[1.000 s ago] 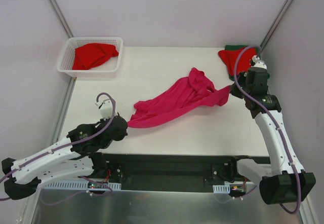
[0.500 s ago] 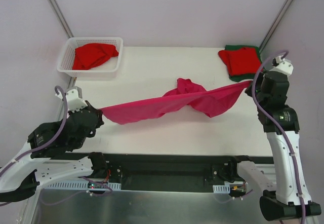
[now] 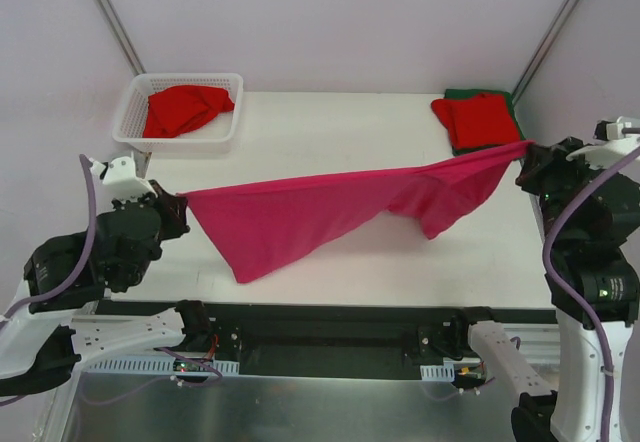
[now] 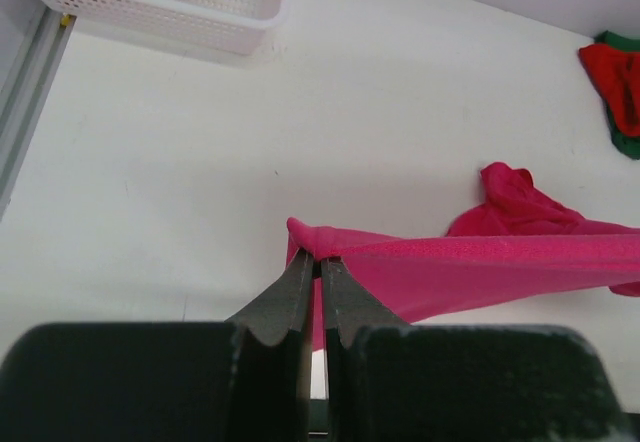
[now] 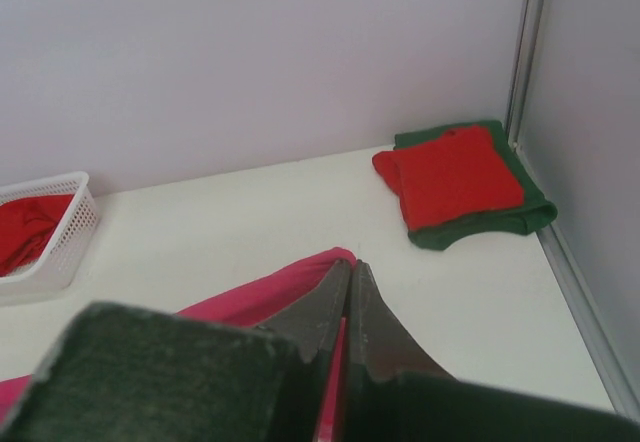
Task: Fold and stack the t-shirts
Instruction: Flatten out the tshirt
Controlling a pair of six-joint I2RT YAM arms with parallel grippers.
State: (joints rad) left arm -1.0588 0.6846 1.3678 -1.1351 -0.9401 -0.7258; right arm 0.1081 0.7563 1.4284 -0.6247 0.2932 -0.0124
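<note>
- My left pincer (image 4: 319,260) is closed tight on one corner of the pink t-shirt (image 3: 300,217), with a small knob of cloth bunched just past the fingertips.
- It sits over the left side of the table (image 3: 330,127), level with the middle of that side.
- My right pincer (image 5: 350,265) is also clamped shut on the pink t-shirt, with the cloth pinched between the fingers. It is off the right side of the table, a little farther back than my left one.
- The pink t-shirt is stretched between the two pincers, so its upper edge runs as a taut line across the table from left to right.
- Below that line the cloth hangs in a wide triangle whose tip points to the near left. A smaller flap droops right of centre.
- From my left wrist a crumpled fold of the shirt seems to lie on the table. I cannot tell whether the triangle's tip touches it.
- In the far right corner a folded red t-shirt (image 3: 478,119) lies on top of a folded green t-shirt (image 5: 520,217), whose edge shows around it.
- In the far left corner stands a white basket (image 3: 135,132) with a crumpled red t-shirt (image 3: 185,109) inside, well apart from the pink one.
</note>
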